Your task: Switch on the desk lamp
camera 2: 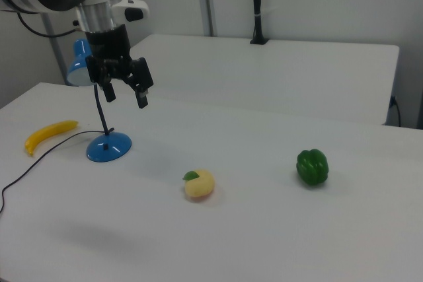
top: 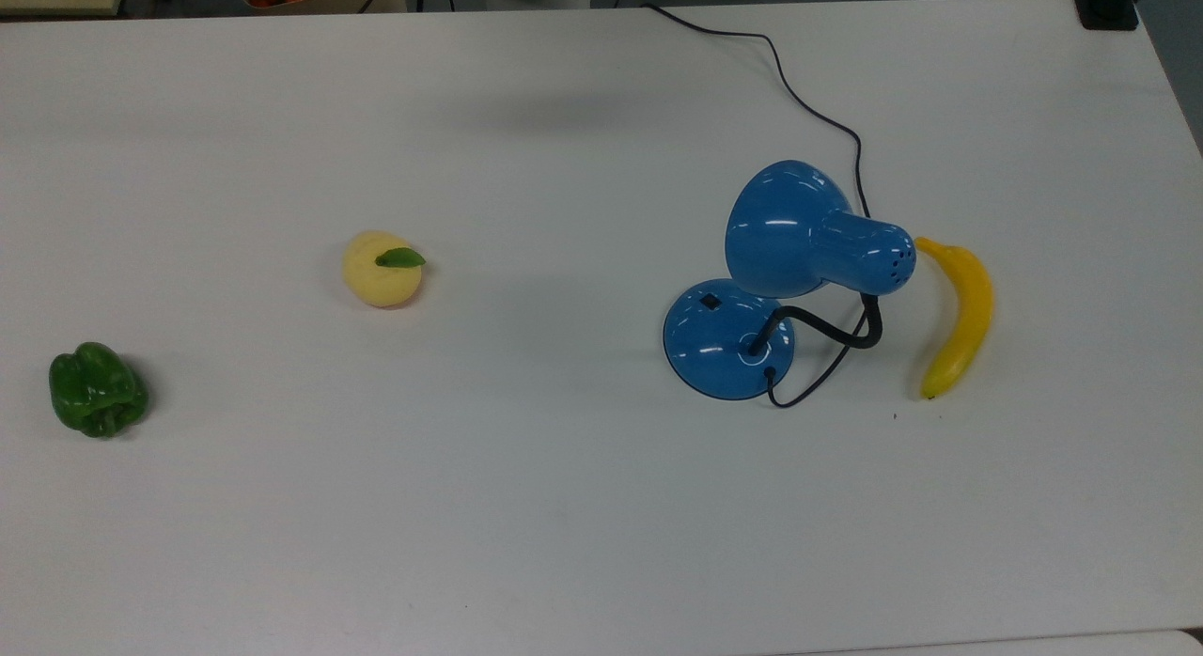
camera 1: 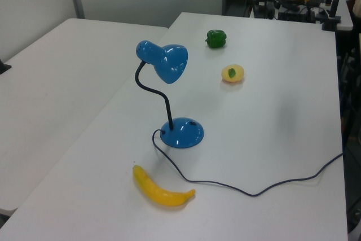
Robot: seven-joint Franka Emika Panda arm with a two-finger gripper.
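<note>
A glossy blue desk lamp (top: 780,261) with a bell-shaped shade and domed round base is standing on a smooth white table (top: 526,506), just beside a curved yellow banana (top: 959,318). The gripper (camera 2: 125,92) is hanging above, fingers spread apart, holding nothing.

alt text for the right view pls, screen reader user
A robot arm's open gripper hangs above a white table, in front of a blue desk lamp whose shade is partly hidden behind it. A banana lies at the right view's left; a yellow fruit and green pepper sit further right.
</note>
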